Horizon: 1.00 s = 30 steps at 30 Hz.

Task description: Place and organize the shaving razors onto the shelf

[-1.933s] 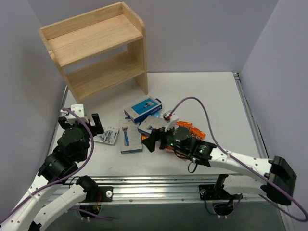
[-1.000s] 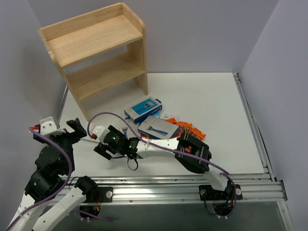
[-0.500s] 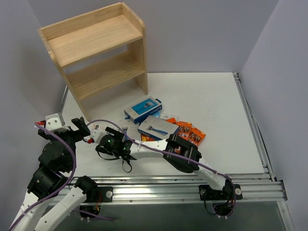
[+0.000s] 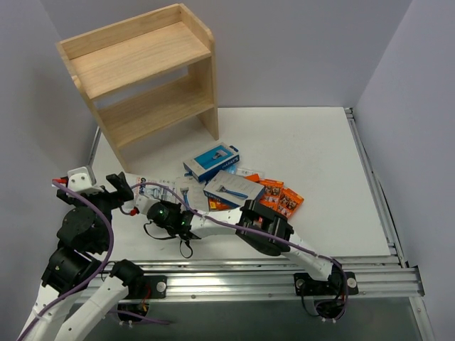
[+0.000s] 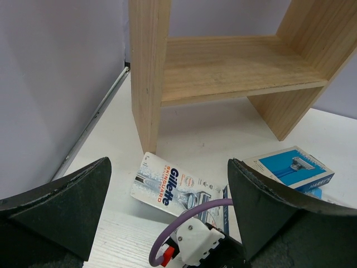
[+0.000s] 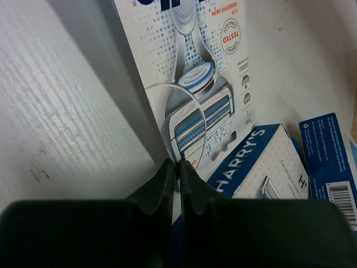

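1. The right gripper (image 6: 177,163) has its fingers pressed together, pinching the edge of the white razor pack (image 6: 189,84), near the front left of the table (image 4: 306,142).
2. The left gripper (image 5: 168,163) is spread wide, holding nothing.
3. The shelf (image 4: 142,78) stands at the back left corner.
4. A blue box (image 4: 211,160) and orange packs (image 4: 281,197) lie mid-table.

pale wood shelf (image 4: 142,64), white gillette pack (image 5: 177,188) with blue dots, bright orange packs (image 4: 283,199), blue-and-grey box (image 4: 212,158), white table (image 4: 320,142)
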Each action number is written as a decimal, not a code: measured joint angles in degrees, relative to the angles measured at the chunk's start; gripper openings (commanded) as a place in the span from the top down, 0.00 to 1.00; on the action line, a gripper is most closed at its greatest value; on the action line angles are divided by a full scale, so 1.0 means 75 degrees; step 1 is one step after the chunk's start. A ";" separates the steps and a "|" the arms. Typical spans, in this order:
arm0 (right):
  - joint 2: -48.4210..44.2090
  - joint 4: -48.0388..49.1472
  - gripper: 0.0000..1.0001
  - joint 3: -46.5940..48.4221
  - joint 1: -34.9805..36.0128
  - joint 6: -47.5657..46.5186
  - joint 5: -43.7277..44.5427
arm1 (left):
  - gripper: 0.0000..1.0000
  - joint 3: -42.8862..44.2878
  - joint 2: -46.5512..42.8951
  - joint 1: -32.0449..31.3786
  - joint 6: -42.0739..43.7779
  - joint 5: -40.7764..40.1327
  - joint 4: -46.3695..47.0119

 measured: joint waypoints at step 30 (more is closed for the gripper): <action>-0.4080 0.0117 1.00 -0.2261 -0.1909 0.4030 -0.5333 | 0.05 -0.0431 -0.1037 0.0067 0.0230 0.0379 0.0568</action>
